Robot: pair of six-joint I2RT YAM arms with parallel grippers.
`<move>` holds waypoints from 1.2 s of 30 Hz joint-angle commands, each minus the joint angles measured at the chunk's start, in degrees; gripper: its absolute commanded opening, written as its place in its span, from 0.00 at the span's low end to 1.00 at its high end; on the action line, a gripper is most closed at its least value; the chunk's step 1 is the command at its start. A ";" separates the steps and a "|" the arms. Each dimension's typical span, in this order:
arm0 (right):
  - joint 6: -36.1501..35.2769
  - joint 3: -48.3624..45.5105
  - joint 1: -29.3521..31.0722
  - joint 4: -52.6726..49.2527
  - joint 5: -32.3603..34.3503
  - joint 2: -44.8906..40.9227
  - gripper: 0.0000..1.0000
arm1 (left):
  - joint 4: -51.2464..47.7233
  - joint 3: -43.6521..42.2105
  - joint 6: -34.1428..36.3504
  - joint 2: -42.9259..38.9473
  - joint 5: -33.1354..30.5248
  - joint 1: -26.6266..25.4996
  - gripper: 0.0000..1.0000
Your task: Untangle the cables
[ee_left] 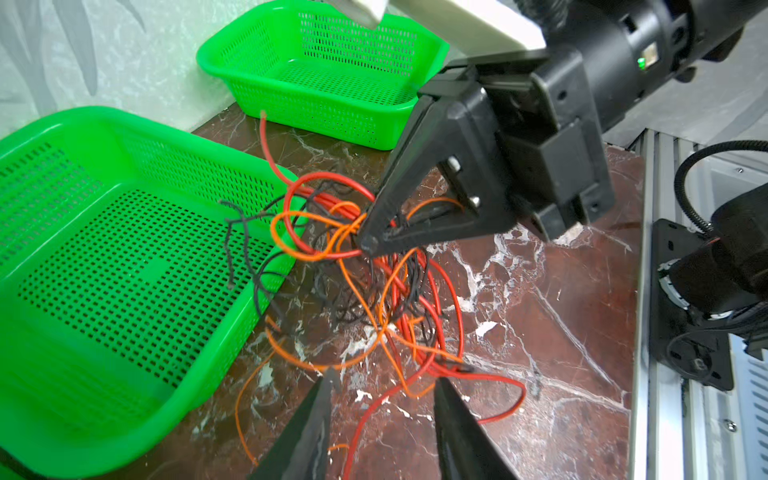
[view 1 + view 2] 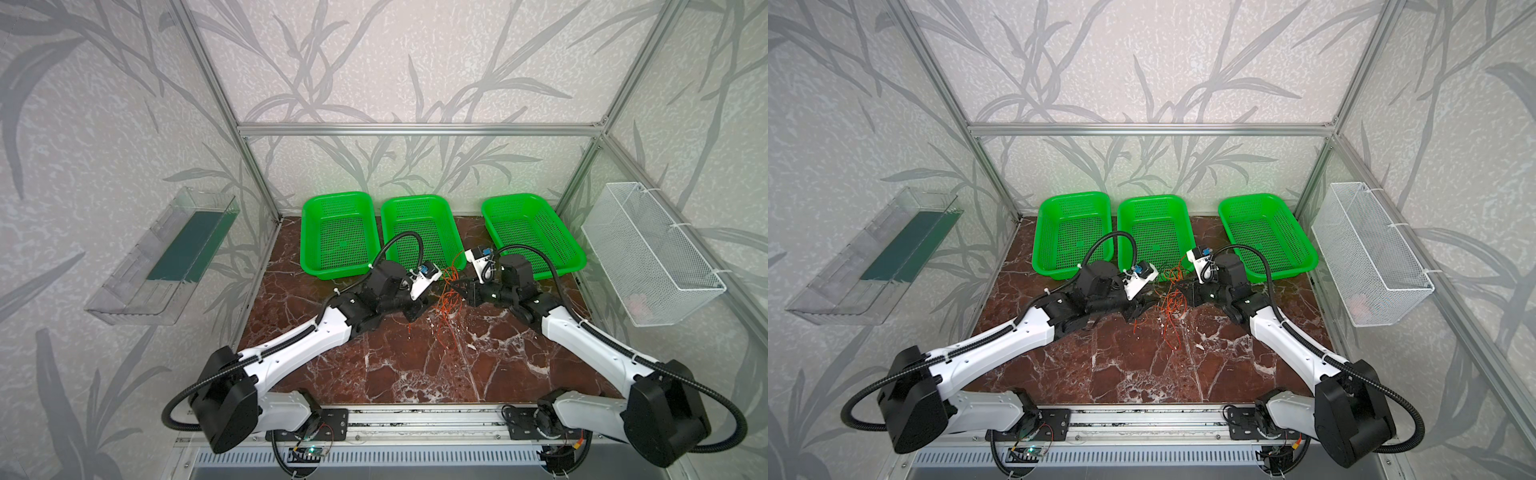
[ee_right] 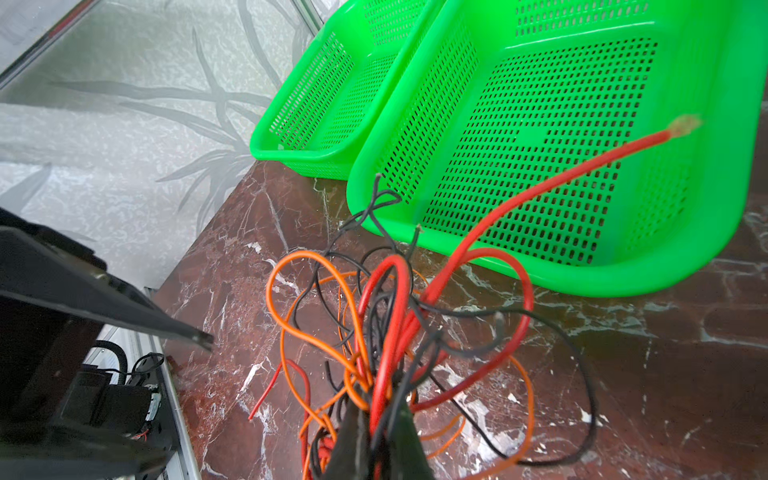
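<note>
The cables point(image 2: 449, 291) point(image 2: 1172, 297) are a tangle of thin orange, red and black wires in front of the middle green basket. In the right wrist view my right gripper point(image 3: 380, 401) is shut on a bunch of the cables point(image 3: 390, 316), whose loops fan out above its tips. The left wrist view shows that same right gripper point(image 1: 368, 245) holding the bunch up off the marble. My left gripper point(image 1: 384, 380) is open just short of the cables point(image 1: 386, 299); a loose red wire lies between its fingers point(image 1: 320, 399), not pinched.
Three green baskets point(image 2: 332, 197) point(image 2: 415, 200) point(image 2: 515, 198) stand along the back of the marble table point(image 2: 415, 374). A white wire basket point(image 2: 648, 249) hangs on the right wall, a clear tray point(image 2: 166, 257) on the left. An aluminium rail point(image 2: 415, 419) runs along the front.
</note>
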 commanded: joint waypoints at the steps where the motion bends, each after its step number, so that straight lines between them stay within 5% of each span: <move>1: 0.76 0.92 0.57 2.84 -1.03 -1.39 0.03 | 0.52 2.31 -0.37 3.40 0.23 -0.33 0.42; 8: 0.27 1.12 0.66 2.54 -1.86 -1.06 0.03 | -1.92 2.16 4.96 4.64 -0.90 -0.98 0.44; 16: -2.13 6.26 0.61 -7.94 -2.55 0.82 0.03 | 8.06 -7.76 24.97 -3.09 -15.27 -1.59 0.48; 25: -3.33 12.21 0.57 -18.60 -5.73 2.77 0.04 | 19.04 -13.73 42.92 -4.40 -11.79 -1.25 0.39; 36: -2.73 15.23 0.61 -24.22 -6.43 3.78 0.05 | 22.93 -15.11 49.87 -5.83 -6.27 -1.33 0.30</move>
